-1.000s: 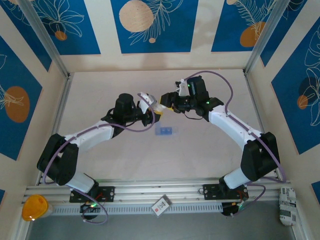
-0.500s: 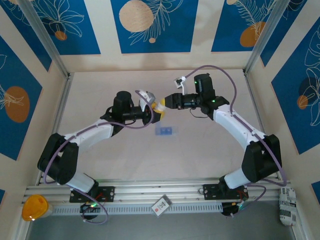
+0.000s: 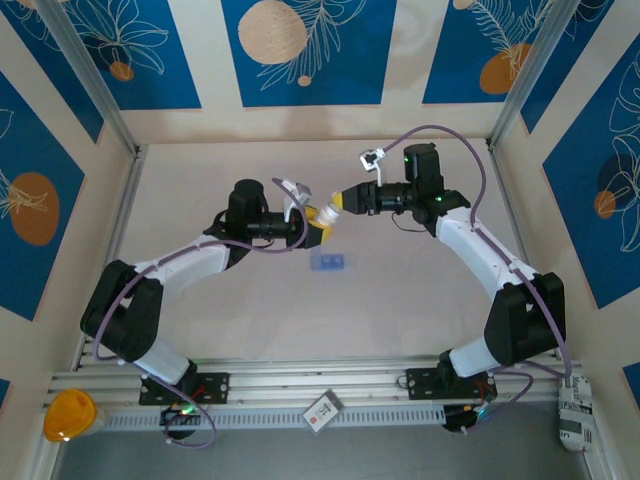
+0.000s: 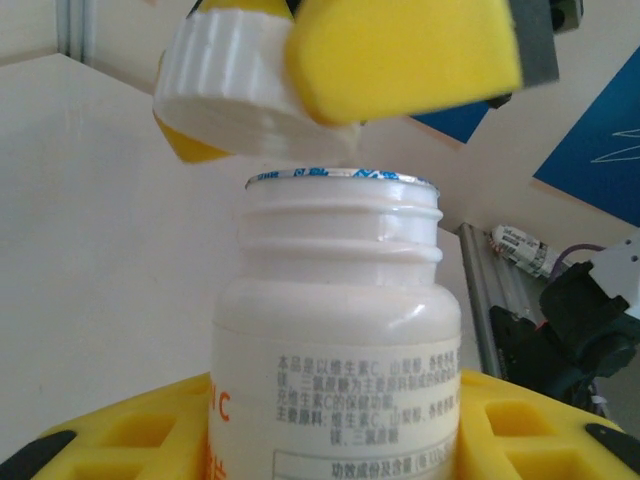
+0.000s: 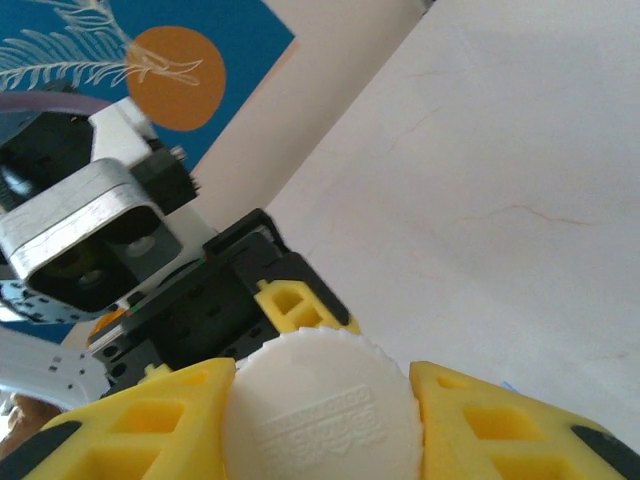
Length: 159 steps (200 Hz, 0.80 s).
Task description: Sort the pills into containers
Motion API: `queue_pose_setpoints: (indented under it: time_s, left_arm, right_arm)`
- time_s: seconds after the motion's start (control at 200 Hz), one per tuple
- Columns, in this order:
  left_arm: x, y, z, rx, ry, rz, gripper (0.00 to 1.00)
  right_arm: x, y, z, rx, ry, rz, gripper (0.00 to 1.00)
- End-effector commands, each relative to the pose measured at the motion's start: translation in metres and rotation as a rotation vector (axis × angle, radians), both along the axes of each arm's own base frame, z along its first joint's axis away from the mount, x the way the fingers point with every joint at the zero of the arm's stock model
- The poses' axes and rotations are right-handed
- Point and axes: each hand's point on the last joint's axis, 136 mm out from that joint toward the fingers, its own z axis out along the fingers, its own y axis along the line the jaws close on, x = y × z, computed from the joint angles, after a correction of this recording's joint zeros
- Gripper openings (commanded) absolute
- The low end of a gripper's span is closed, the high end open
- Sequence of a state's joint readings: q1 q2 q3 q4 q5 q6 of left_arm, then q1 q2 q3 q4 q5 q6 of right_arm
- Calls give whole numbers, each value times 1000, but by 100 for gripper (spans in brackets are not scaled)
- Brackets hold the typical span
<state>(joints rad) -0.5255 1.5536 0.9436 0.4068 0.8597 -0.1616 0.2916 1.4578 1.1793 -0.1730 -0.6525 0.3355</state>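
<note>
My left gripper (image 3: 312,222) is shut on a white pill bottle (image 4: 335,330) with printed text, held upright between its yellow fingers (image 4: 520,430). The bottle's threaded neck stands uncovered, with a foil edge at the mouth. Just above and beside it hangs the ribbed white cap (image 4: 235,95), with my right gripper (image 3: 340,200) shut on it; the same cap (image 5: 320,410) sits between that gripper's yellow pads. The pills are hidden. The containers, a small translucent blue pill box (image 3: 331,262), lie on the table just in front of both grippers.
An orange bottle (image 3: 68,415) stands outside the frame at the near left. A white tag (image 3: 323,410) lies on the front rail (image 3: 300,380). Aluminium posts and blue patterned walls enclose the pale table (image 3: 400,300).
My right gripper has drawn back to the right with the cap, which now sits off the bottle's neck. The left arm has shifted only slightly.
</note>
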Motion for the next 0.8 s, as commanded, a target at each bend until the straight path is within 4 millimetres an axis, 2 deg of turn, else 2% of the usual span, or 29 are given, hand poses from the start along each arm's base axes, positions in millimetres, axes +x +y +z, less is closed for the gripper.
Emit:
queue_pose_setpoints:
  time_s: [0.0, 0.065, 0.205, 0.335, 0.45, 0.57, 0.79]
  left_arm:
    - [12, 10, 6, 18, -79, 78, 0]
    - [15, 15, 5, 26, -100, 116, 0]
    - [24, 29, -1, 65, -127, 224, 0]
    - [31, 42, -5, 100, -148, 322, 0]
    - [37, 52, -11, 140, -146, 391, 0]
    - [42, 60, -20, 183, -127, 441, 0]
    - [44, 63, -27, 191, -104, 467, 0]
  right_arm:
    - [22, -33, -9, -43, 56, -210, 46]
    - [31, -51, -24, -73, 112, -305, 46]
    - [43, -84, -77, -204, 278, -502, 46]
    - [43, -115, -132, -366, 441, -686, 46]
    - [40, -135, -170, -475, 554, -805, 46]
    - [39, -142, -193, -559, 604, -878, 46]
    - [40, -153, -215, -701, 642, -1000, 46]
